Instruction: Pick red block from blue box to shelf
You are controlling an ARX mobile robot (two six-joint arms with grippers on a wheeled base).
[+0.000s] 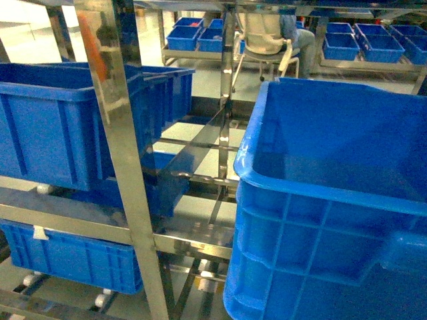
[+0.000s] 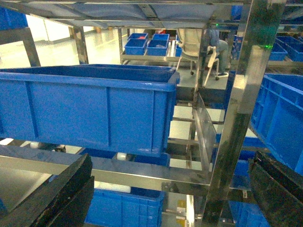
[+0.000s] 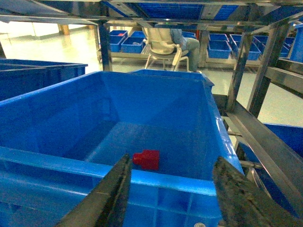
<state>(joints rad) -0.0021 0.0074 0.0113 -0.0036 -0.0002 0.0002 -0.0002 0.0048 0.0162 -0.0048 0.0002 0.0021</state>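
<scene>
1. Red block point(image 3: 147, 160) lies on its side on the blue box point(image 3: 165, 182) floor, lower centre of right wrist view.
2. Right gripper point(image 3: 170, 198) fingers spread apart, outside the near rim.
3. Left gripper point(image 2: 170, 194) likewise apart, facing the shelf point(image 2: 241, 113).
4. Advice: clear the rim first, then descend straddling the block squarely.

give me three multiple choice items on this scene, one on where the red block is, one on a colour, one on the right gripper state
1. Where is the red block?
A. on the floor of the blue box
B. on a shelf rail
C. between the fingers

2. What colour is the box holding it?
A. yellow
B. blue
C. white

3. How does the right gripper stand?
A. shut on the block
B. shut empty
C. open, outside the box

Answers: 1 A, the right wrist view shows it lying on the box bottom. 2 B, walls and rim are blue. 3 C, its fingers are spread before the near rim, holding nothing.
</scene>
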